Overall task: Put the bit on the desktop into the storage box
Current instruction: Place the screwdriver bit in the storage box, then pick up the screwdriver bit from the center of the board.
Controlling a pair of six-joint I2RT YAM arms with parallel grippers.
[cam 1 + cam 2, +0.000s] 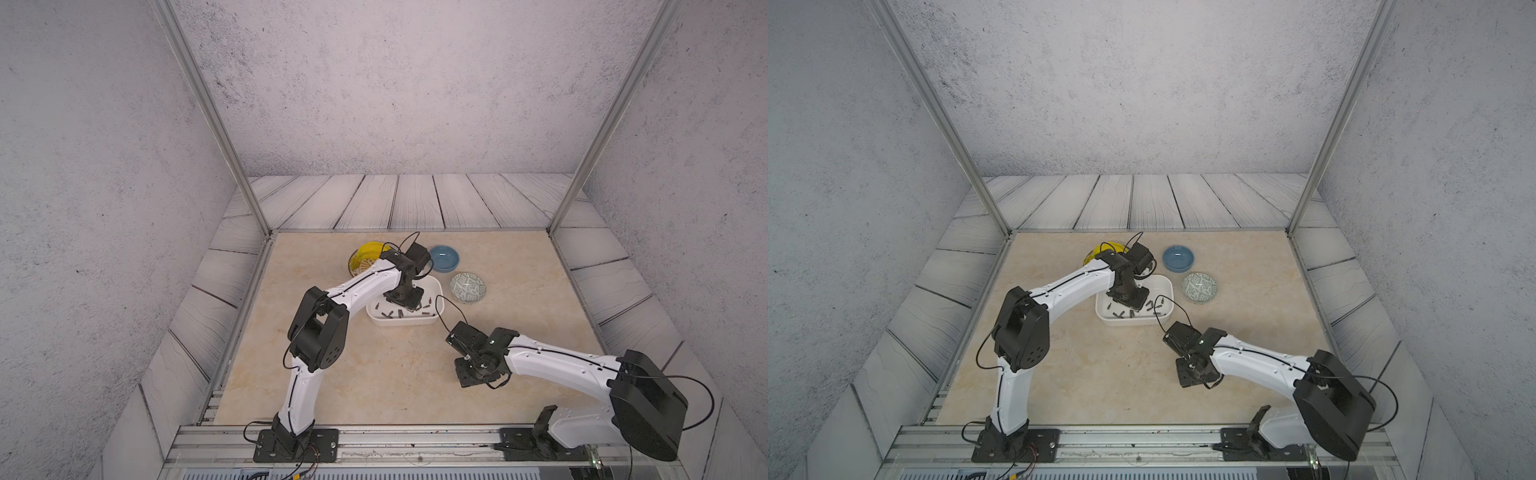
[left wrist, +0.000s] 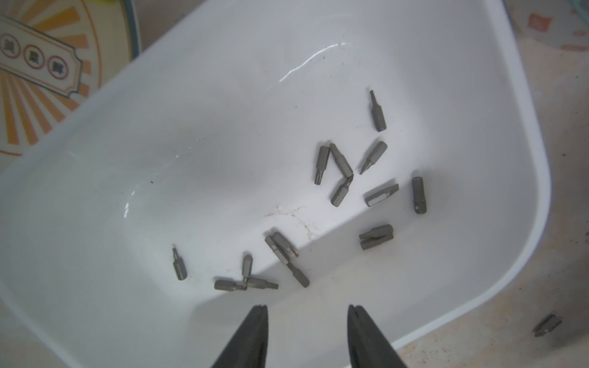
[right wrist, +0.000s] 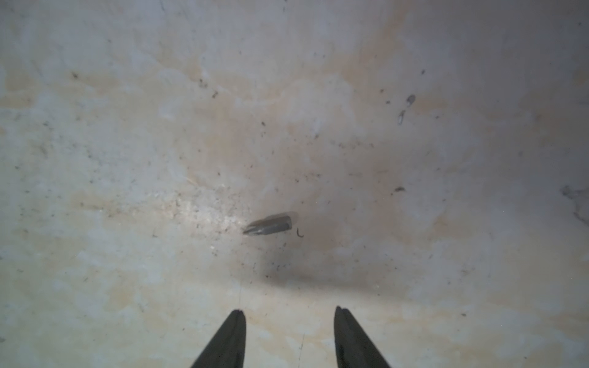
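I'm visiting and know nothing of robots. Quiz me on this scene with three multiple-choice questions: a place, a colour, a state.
1. Where does the left tool hang? A over the white box; B over the patterned bowl; C off the table.
2. What colour is the plain bowl? A red; B blue; C green.
3. How is the right tool? A shut on a bit; B open, empty; C hidden.
Answers: A, the box lies under it; B, both top views show blue; B, its jaws gape above a bit on the tabletop.

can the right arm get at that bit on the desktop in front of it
Probably yes: the right gripper is open, and the bit lies alone on the bare desktop ahead of it, with nothing between them.
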